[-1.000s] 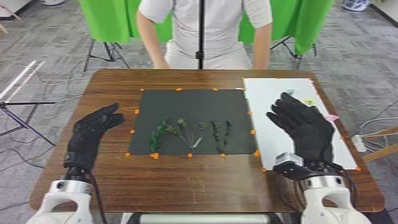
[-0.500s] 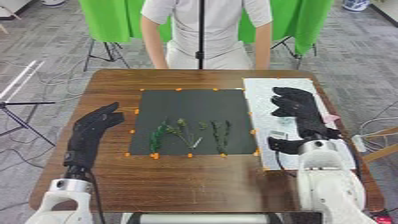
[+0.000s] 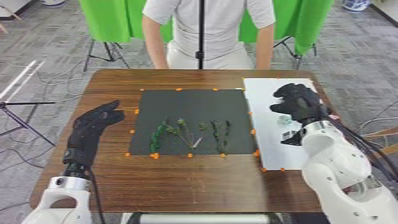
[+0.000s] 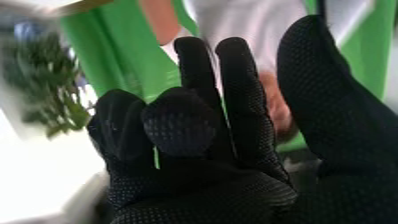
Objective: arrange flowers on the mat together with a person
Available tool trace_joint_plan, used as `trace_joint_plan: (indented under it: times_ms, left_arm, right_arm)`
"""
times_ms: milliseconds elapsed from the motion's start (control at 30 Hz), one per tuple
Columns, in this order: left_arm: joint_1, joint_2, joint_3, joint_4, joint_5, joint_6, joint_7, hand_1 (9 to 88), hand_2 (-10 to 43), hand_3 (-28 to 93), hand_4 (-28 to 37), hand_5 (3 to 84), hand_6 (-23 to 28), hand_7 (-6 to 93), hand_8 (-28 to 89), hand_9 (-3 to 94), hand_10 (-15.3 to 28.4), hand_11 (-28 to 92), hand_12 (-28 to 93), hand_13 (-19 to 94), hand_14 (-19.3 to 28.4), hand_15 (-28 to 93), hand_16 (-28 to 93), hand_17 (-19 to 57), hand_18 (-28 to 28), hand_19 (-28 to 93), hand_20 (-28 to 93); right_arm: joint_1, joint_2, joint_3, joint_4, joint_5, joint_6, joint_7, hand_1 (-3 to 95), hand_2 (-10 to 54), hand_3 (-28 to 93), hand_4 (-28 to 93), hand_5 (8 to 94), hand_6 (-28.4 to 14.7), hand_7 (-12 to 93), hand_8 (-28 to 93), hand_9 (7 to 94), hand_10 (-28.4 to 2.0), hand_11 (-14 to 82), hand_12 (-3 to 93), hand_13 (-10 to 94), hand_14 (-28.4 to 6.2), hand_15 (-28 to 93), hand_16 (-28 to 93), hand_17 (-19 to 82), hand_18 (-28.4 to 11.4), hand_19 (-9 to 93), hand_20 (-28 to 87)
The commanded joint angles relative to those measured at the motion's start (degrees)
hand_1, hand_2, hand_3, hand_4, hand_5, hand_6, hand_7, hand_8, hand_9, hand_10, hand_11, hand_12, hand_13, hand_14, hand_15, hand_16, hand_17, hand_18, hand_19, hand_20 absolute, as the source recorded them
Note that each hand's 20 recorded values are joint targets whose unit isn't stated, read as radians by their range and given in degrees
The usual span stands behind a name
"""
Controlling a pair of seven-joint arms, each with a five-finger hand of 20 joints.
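Observation:
My right hand (image 3: pixel 298 101) is over the far half of the white board, its fingers loosely bent and apart. In the right wrist view, the right hand (image 4: pixel 200 175) has some fingers straight and others bent, with nothing visible held. My left hand (image 3: pixel 93 125) is over the table left of the dark mat (image 3: pixel 182 107), fingers relaxed. On the mat's near half lie a leafy green stem (image 3: pixel 156 138), branching sprigs (image 3: pixel 184 132) and darker stems (image 3: pixel 222 136). A pale bluish flower (image 3: pixel 284 120) lies on the white board near my right hand.
The white board (image 3: pixel 274 157) lies along the mat's right side. Orange tape pieces (image 3: pixel 155 156) mark the mat's edges. Brown tabletop (image 3: pixel 200 185) surrounds both. A blurred leafy plant (image 4: pixel 44 75) stands beside a green drape (image 4: pixel 107 45).
My right arm has extended farther over the white board, and its hand has gone from stretched flat to more bent and turned. My left hand has stayed put. The stems on the mat are unmoved.

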State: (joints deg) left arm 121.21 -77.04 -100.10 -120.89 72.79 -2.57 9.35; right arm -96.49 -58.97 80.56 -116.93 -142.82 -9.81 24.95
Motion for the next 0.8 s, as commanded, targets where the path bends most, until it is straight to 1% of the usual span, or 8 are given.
trace_joint_plan:
  times_ms: [33, 167, 233, 267, 300, 433, 633, 800]
  left_arm:
    - [1.1, -0.83, -0.58, -0.09, 0.38, 0.38, -0.24, 28.7, -2.0, 63, -18.1, 47.6, 5.7, 13.5, -5, 46.7, 14.0, 21, 15, 36, 18.9, 25, 3, 0.5, 16.2, 16, 19]
    - [1.0, -1.23, -0.68, -0.09, 0.59, 0.03, -0.47, 28.7, -1.9, 63, -18.2, 47.5, 5.6, 13.6, -5, 46.7, 14.0, 21, 15, 36, 18.8, 25, 3, 0.5, 16.2, 16, 19]
    - [1.0, -1.31, -0.69, -0.13, 0.61, 0.13, -0.35, 28.7, -1.9, 64, -18.1, 47.5, 5.6, 13.6, -5, 46.8, 13.9, 21, 15, 36, 18.8, 25, 3, 0.5, 16.2, 16, 19]
    - [0.7, -1.28, -0.66, 0.05, 0.62, -0.11, -0.49, 28.7, -1.9, 63, -18.1, 47.5, 5.7, 13.6, -5, 46.8, 13.9, 21, 15, 36, 18.9, 25, 3, 0.5, 16.2, 16, 19]
    - [0.9, -1.33, -0.69, -0.06, 0.62, 0.11, -0.45, 28.7, -1.9, 63, -18.1, 47.5, 5.7, 13.6, -5, 46.8, 14.0, 21, 15, 36, 18.9, 25, 3, 0.5, 16.2, 16, 19]
    - [0.8, -1.17, -0.65, -0.07, 0.57, -0.01, -0.66, 28.7, -1.9, 63, -18.1, 47.5, 5.6, 13.5, -5, 46.7, 13.9, 21, 15, 36, 19.0, 25, 3, 0.5, 16.2, 16, 19]
    - [0.9, -1.4, -0.71, -0.12, 0.64, -0.07, -0.64, 28.8, -1.9, 63, -18.1, 47.5, 5.6, 13.5, -5, 46.6, 13.9, 21, 15, 36, 19.0, 25, 3, 0.5, 16.2, 16, 19]
    - [0.9, -1.48, -0.71, -0.09, 0.59, -0.02, -0.68, 28.7, -1.9, 63, -18.0, 47.5, 5.7, 13.5, -5, 46.6, 13.9, 21, 15, 36, 19.0, 25, 3, 0.5, 16.2, 16, 19]
  right_arm:
    - [4.5, 3.4, -3.1, 3.8, -8.0, -5.5, 2.0, 40.0, -9.5, 68, -25, 58.9, 1.3, 12, -7, 59.9, -14.4, 15.4, 23.7, 80, -5.4, 77, 26, 49, -20.0, 93, 63]
    - [6.5, 3.2, -3.9, 5.6, -7.8, -9.0, 2.9, 39.5, -9.5, 68, -24, 59.4, 1.4, 12, -7, 62.0, -14.5, 16.4, 23.9, 81, -5.3, 77, 26, 50, -19.9, 93, 64]
    - [7.1, 2.9, -3.9, 6.6, -7.0, -9.7, 3.0, 39.3, -9.5, 67, -24, 59.5, 1.4, 12, -7, 62.9, -14.7, 16.8, 24.0, 81, -5.3, 77, 27, 50, -19.9, 93, 64]
    - [7.2, 2.7, -3.8, 6.8, -6.8, -10.5, 3.5, 39.1, -9.5, 67, -24, 59.5, 1.5, 12, -7, 63.4, -14.5, 17.0, 24.1, 81, -5.2, 77, 27, 51, -20.0, 93, 64]
    - [7.7, 2.5, -4.2, 7.5, -7.1, -11.1, 3.5, 38.8, -9.5, 67, -24, 59.5, 1.5, 12, -7, 64.1, -14.4, 17.3, 24.1, 81, -5.3, 77, 27, 51, -20.1, 93, 64]
    - [8.2, 2.2, -4.5, 8.6, -6.7, -14.4, 4.4, 37.9, -9.5, 66, -24, 59.6, 1.5, 11, -7, 66.7, -14.3, 18.8, 24.2, 82, -5.1, 77, 27, 52, -20.0, 93, 65]
    - [8.1, 1.8, -4.4, 10.2, -6.2, -16.2, 5.2, 36.7, -9.5, 64, -23, 60.0, 1.3, 11, -7, 70.0, -14.4, 20.3, 24.8, 83, -4.9, 77, 28, 53, -20.0, 93, 65]
    - [7.6, 1.1, -4.4, 11.2, -5.1, -16.0, 5.4, 36.2, -9.5, 63, -22, 60.4, 1.3, 11, -7, 72.3, -14.6, 21.3, 25.0, 84, -4.3, 77, 29, 54, -19.8, 93, 66]
